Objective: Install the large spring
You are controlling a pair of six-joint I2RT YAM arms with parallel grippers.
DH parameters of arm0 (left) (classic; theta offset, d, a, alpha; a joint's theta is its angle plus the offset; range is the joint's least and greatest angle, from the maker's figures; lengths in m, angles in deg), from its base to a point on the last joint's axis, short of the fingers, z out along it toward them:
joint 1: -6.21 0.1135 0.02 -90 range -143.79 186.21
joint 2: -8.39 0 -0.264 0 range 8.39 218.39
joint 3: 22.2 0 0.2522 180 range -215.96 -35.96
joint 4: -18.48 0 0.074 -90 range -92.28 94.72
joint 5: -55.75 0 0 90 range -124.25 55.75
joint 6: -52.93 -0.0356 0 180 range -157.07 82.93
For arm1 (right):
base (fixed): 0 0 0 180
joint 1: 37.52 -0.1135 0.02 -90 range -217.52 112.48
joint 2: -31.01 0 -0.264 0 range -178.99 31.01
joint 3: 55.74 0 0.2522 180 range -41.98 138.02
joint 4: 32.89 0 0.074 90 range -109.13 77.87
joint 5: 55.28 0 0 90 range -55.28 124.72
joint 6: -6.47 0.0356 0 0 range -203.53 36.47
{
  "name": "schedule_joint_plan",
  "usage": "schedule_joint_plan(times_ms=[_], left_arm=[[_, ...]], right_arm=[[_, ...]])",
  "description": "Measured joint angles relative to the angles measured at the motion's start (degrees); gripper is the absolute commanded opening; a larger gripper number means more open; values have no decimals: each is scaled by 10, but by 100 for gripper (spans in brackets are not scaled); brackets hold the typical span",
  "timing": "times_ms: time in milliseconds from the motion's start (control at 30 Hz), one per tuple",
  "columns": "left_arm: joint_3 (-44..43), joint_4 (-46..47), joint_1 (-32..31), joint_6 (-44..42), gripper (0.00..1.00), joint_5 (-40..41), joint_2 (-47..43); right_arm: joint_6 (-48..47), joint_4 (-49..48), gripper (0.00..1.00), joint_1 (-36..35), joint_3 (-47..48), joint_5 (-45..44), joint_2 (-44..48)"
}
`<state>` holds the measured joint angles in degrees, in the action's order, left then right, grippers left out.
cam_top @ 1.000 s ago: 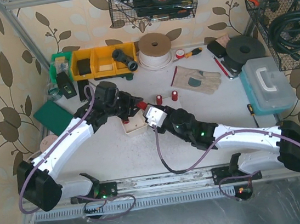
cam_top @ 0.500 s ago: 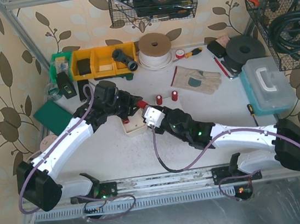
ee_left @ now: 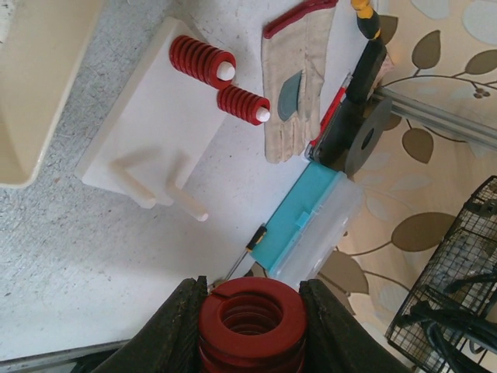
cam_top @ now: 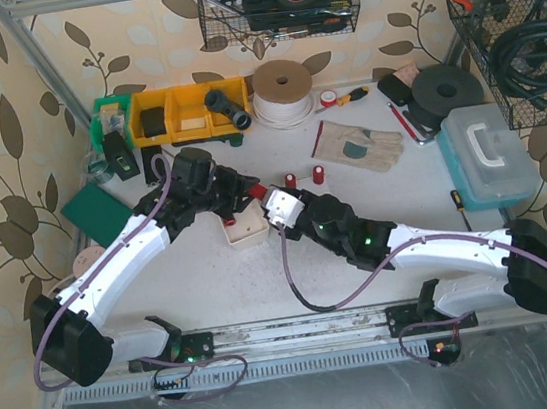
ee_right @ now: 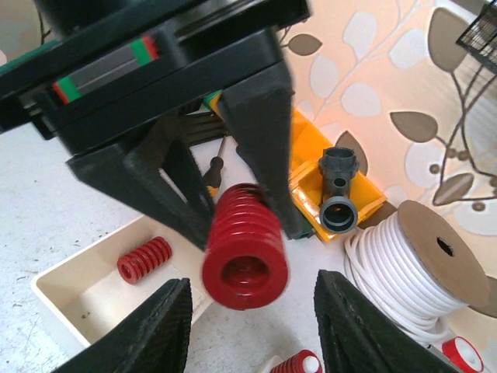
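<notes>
Bright, even light from above, soft shadows; wrist views slightly soft (nearest parts most).

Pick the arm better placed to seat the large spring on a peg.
Left. The left gripper clamps the large spring, and the white plate with bare pegs lies ahead in its wrist view. The right gripper is open, empty.

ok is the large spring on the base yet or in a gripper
In a gripper: the left gripper is shut on the large spring, off the table. Two pegs on the white base are bare.
</notes>
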<state>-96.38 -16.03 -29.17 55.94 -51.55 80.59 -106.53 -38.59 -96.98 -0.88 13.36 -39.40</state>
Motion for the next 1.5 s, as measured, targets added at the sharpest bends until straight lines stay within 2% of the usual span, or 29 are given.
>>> schedule_joint_plan(times_ms=[300, 767, 1267, 1500], left_arm=[[0, -11, 0, -2, 0, 2, -4], [0, -11, 0, -2, 0, 2, -7], [0, -11, 0, -7, 0, 2, -7], [0, -10, 0, -10, 0, 2, -7]], right_arm=[[5, 1, 46, 8, -4, -3, 33], [9, -5, 50, 8, -16, -3, 37], [10, -1, 52, 7, -8, 28, 10], [9, -3, 48, 7, 15, 28, -18]])
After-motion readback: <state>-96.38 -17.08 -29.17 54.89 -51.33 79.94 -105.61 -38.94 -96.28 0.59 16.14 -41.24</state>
